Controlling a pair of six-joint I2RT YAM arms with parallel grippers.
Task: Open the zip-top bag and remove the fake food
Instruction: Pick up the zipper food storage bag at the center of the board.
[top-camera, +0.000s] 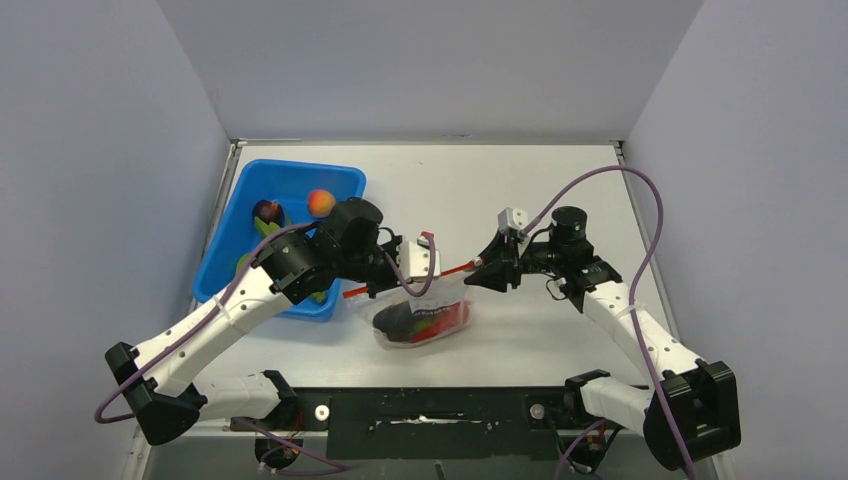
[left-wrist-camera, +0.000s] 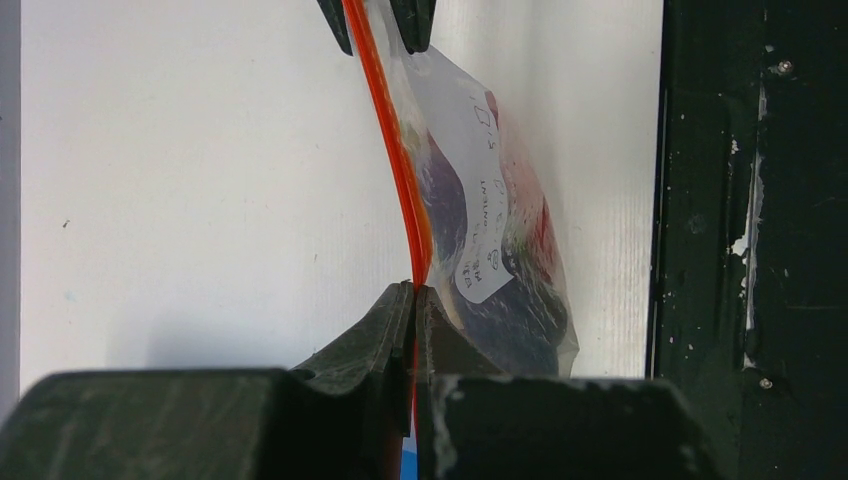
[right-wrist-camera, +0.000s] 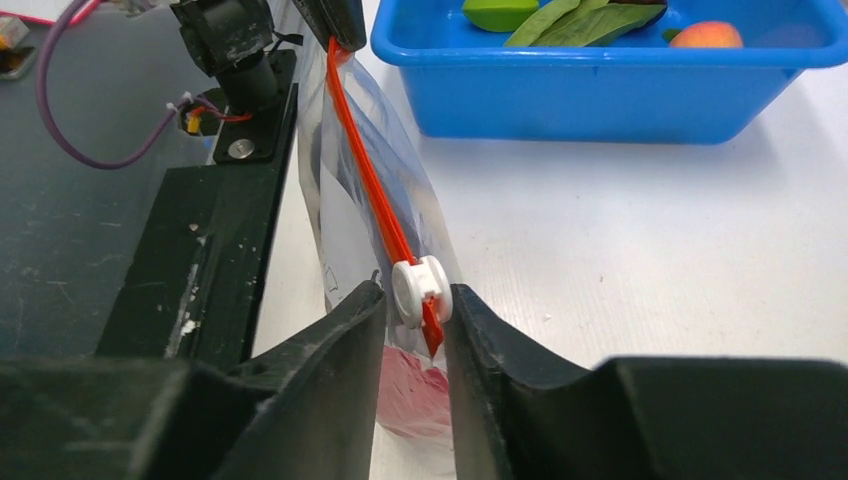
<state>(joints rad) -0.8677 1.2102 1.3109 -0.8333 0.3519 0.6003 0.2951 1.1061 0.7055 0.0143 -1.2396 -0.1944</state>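
My left gripper (left-wrist-camera: 414, 292) was clenched on the zip-top bag (left-wrist-camera: 505, 300), at one end of its orange zipper strip (left-wrist-camera: 392, 150). My right gripper (right-wrist-camera: 415, 305) stood parted around the white slider (right-wrist-camera: 418, 287) at the other end, not squeezing it. The fake food (top-camera: 422, 322) sat inside the bag, which sagged between them over the worktop (right-wrist-camera: 650, 260), near the blue bin (right-wrist-camera: 600, 90).
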